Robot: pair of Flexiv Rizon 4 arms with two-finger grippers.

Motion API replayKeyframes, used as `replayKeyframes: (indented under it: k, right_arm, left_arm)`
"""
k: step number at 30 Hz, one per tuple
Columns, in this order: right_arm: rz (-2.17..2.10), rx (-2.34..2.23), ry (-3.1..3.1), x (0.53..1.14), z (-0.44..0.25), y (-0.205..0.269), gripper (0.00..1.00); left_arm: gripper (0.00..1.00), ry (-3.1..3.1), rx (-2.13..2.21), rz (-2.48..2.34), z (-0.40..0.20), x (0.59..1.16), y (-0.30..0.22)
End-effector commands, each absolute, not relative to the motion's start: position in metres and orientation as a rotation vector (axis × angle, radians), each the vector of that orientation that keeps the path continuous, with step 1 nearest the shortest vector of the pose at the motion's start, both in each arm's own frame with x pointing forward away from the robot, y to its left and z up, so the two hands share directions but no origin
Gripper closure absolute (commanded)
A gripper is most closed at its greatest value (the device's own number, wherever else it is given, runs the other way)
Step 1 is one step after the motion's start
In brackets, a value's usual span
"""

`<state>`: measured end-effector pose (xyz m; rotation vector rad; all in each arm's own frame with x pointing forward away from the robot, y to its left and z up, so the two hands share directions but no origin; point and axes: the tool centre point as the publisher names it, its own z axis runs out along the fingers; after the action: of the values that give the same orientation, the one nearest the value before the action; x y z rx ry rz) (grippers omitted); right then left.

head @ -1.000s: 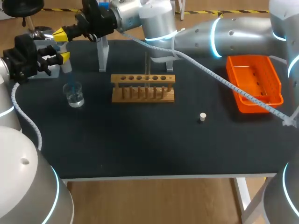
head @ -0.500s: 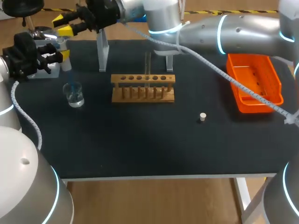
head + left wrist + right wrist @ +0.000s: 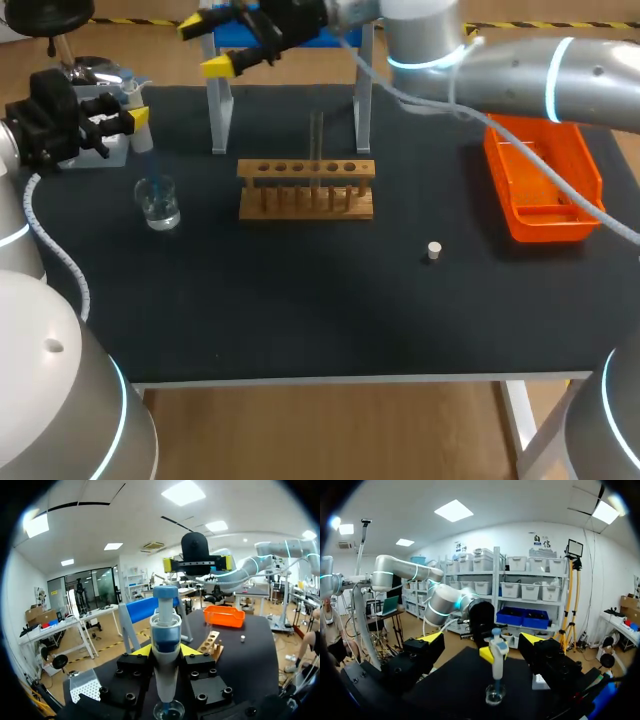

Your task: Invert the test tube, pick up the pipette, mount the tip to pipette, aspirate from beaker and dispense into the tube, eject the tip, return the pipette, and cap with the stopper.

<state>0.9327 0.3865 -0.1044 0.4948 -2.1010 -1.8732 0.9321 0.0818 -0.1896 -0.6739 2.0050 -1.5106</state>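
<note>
Two grippers noted. Left gripper (image 3: 133, 108): fingers clamped on the pipette (image 3: 165, 630), well left of the test tube rack (image 3: 307, 187). Beaker (image 3: 158, 203) near rack's left end. Right gripper (image 3: 208, 45): fingers spread wide, empty, behind rack's left end. Test tube (image 3: 316, 140) upright in rack. Stopper (image 3: 433, 250) on worktop, front-right of rack.
</note>
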Motion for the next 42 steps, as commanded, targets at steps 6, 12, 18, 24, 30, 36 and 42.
replayKeyframes:
  k: [6, 12, 18, 24, 30, 36, 42]
  right_arm:
    - [-1.957, 0.284, -2.239, 0.907, -0.117, 0.288, 0.00]
    - [-1.984, 0.202, -2.259, 0.903, -0.130, 0.251, 0.00]
    - [-1.994, 0.143, -2.278, 0.903, -0.147, 0.221, 0.00]
    - [-2.004, 0.106, -2.295, 0.913, -0.165, 0.200, 0.00]
    - [-1.995, 0.088, -2.308, 0.924, -0.183, 0.187, 0.00]
    - [-2.000, 0.063, -2.301, 0.933, -0.200, 0.177, 0.00]
    - [-1.966, 0.078, -2.346, 0.944, -0.216, 0.172, 0.00]
  left_arm:
    - [1.00, 2.004, -0.676, -1.509, -0.189, 0.932, 0.082]
    - [1.00, 2.004, -0.676, -1.509, -0.189, 0.932, 0.082]
    - [1.00, 2.004, -0.676, -1.509, -0.189, 0.932, 0.082]
    - [1.00, 2.004, -0.676, -1.509, -0.189, 0.932, 0.082]
    - [1.00, 2.004, -0.676, -1.509, -0.189, 0.932, 0.082]
    - [1.00, 2.004, -0.676, -1.509, -0.189, 0.932, 0.082]
    - [1.00, 2.004, -0.676, -1.509, -0.189, 0.932, 0.082]
